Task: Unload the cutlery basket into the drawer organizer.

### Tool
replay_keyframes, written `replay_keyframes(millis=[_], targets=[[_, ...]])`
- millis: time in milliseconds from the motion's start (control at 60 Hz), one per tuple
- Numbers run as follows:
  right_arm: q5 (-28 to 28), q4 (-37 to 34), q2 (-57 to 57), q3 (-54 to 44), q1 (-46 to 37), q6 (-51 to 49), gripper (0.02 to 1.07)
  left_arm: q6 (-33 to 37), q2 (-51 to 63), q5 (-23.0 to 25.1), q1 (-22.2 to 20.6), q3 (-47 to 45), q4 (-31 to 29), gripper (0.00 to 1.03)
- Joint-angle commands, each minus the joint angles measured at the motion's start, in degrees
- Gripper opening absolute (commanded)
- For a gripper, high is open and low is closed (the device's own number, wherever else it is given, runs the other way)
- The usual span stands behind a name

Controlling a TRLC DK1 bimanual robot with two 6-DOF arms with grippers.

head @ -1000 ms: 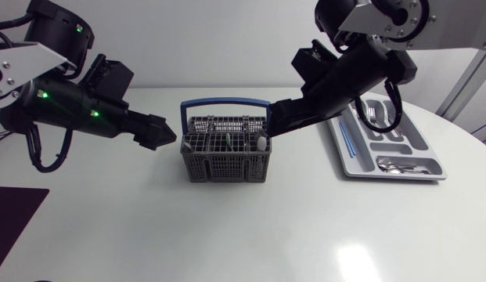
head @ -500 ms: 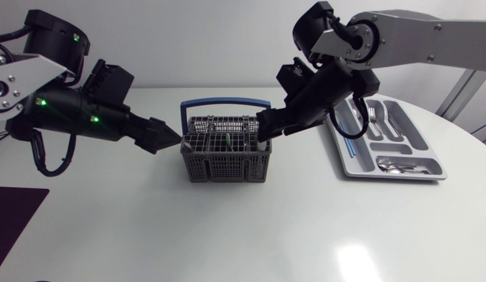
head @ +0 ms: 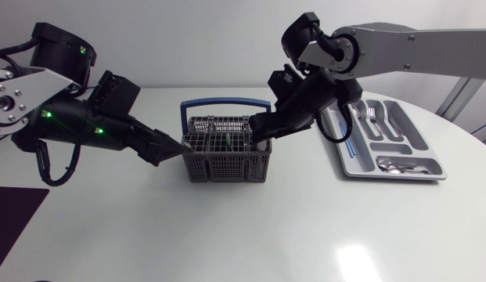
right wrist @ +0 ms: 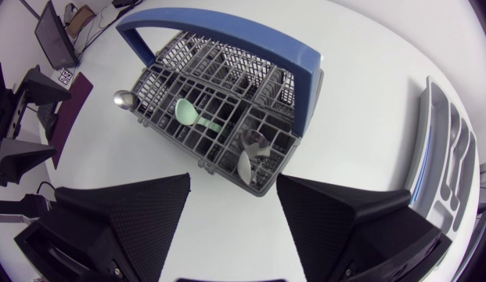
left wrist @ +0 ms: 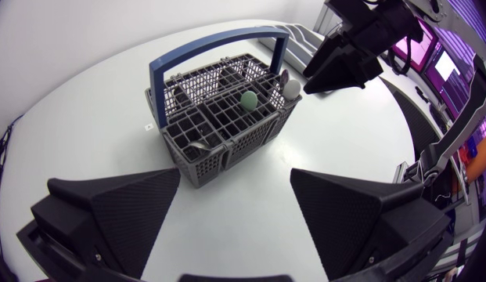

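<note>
Left pincer (left wrist: 235, 211) and right pincer (right wrist: 231, 211), both spread wide and empty, flank the cutlery basket (head: 225, 157) on the bench (head: 250, 227). A green spoon (right wrist: 189, 114) and metal spoons (right wrist: 254, 145) stand inside the basket, and the drawer organizer (head: 387, 141) lies well off its right side. I judge the pieces light, stiff and slippery, best pinched across the upturned bowl or neck.
</note>
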Motion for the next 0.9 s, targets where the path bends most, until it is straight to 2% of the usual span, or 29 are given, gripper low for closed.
replay_keyframes(millis=[0, 400, 700, 883], targets=[[0.1, 0.6, 1.5, -1.0, 0.5, 1.7, 0.70, 1.5, -0.6, 0.9, -0.9, -1.9, 0.4, 0.99], [0.1, 2.1, 3.3, -1.3, 0.4, 2.6, 0.47, 1.5, -0.4, 1.5, -1.2, -2.1, 0.1, 0.98], [0.5, 3.0, 4.5, -1.5, 0.4, 2.6, 0.40, 1.5, -0.3, 1.5, -2.0, -2.4, 0.1, 0.97], [0.9, 3.2, 5.4, -1.6, 0.1, 2.6, 0.39, 1.5, -0.3, 1.5, -2.3, -2.6, 0.1, 0.97]])
